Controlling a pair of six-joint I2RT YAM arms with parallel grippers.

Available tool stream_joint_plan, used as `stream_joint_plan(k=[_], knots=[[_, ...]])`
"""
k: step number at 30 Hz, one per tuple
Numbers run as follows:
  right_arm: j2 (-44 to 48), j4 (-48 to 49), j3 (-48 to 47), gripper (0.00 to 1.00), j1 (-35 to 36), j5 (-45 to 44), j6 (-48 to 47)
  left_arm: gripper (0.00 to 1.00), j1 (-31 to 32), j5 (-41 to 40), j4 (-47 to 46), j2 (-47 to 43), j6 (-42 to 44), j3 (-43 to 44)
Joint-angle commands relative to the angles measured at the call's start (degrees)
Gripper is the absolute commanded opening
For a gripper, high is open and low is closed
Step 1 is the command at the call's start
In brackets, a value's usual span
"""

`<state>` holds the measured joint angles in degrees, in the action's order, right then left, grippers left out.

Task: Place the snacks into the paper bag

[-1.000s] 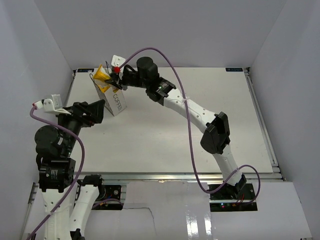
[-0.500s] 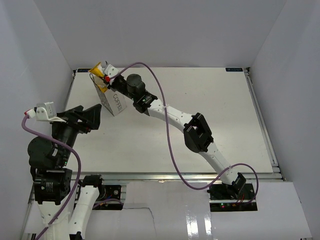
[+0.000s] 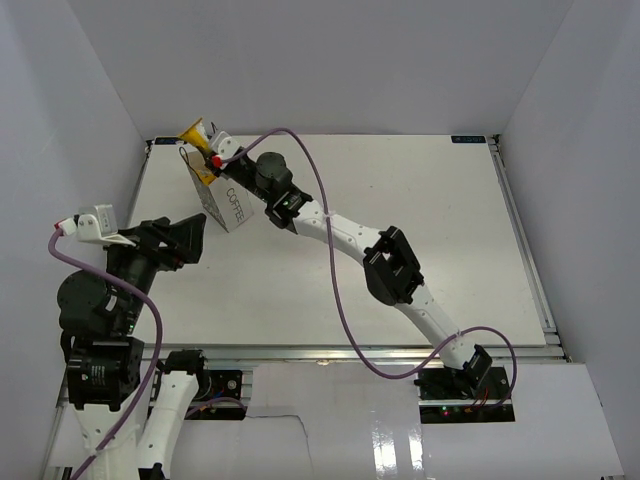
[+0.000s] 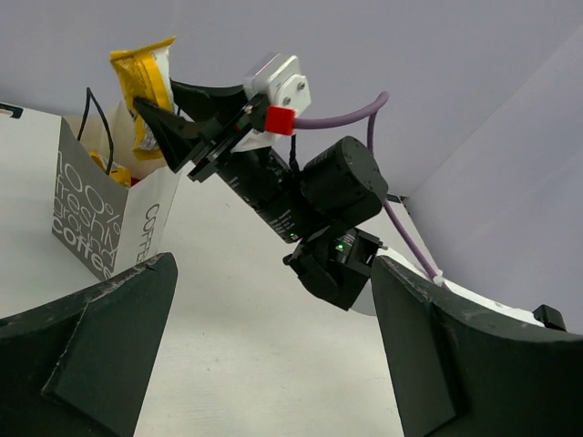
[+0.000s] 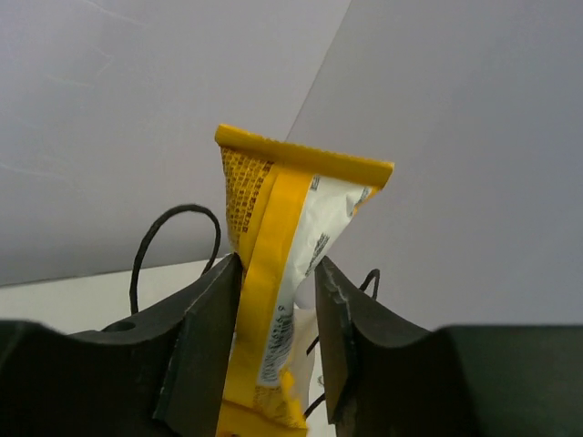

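Yellow packet [image 5: 301,196], 1 of the snacks, stands upright between the 2 fingers [image 5: 205,346] of the right end effector [image 5: 278,271]. Its crimped top edge projects beyond the fingertips and its lower end is hidden below them. Both fingers touch the packet's sides at a narrow opening, so the packet reads as held, though how firmly cannot be told. Directly beneath this end effector the paper bag [image 4: 100,223], white with dark lettering, stands upright on the bench [image 3: 420,230]. Its 2 thin dark handles [image 5: 173,223] loop up close on either side of the fingers. In the left wrist view the packet's lower end appears to sit at or just inside the bag's mouth; how deep is hidden. The left end effector [image 3: 195,233] is spread wide and holds nothing, with the bag ahead of it and apart from it.

Step in hand, as judged: depositing this packet, at the point of release. The next move calls for spreading the right fingers enough to let the packet slide down into the bag. The end effector should then withdraw straight up between the handles, since a snagged handle could tip so light a bag
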<state>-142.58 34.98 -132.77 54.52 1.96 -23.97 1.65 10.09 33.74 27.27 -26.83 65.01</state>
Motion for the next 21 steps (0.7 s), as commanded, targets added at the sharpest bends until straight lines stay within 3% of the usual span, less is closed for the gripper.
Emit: stream_joint_plan(k=[1, 7, 16, 18, 20, 21], knots=[[-1.8, 5.1, -1.6, 0.45, 0.3, -1.5, -2.1, 0.98, -0.2, 0.5, 2.1, -0.4, 0.0, 2.7], [-1.9, 5.0, -2.1, 0.66, 0.4, -1.4, -3.1, 0.98, -0.2, 0.6, 3.4, -1.0, -0.4, 3.7], [4.7, 0.3, -1.6, 0.74, 0.3, 1.1, -0.9, 0.98, -0.2, 0.0, 3.4, -1.4, -0.9, 4.0], [8.5, -5.7, -1.4, 0.8, 0.3, 1.7, 0.5, 0.98, -0.2, 0.4, 2.1, -1.0, -0.8, 3.3], [12.0, -11.7, 0.0, 0.96, -0.3, 3.0, 2.9, 0.98, -0.2, 1.6, 1.1, -0.7, -0.9, 1.4], [15.9, -18.7, 1.0, 0.94, -0.7, 4.5, 3.7, 0.98, -0.2, 2.0, 0.1, -0.2, -1.1, 0.5]])
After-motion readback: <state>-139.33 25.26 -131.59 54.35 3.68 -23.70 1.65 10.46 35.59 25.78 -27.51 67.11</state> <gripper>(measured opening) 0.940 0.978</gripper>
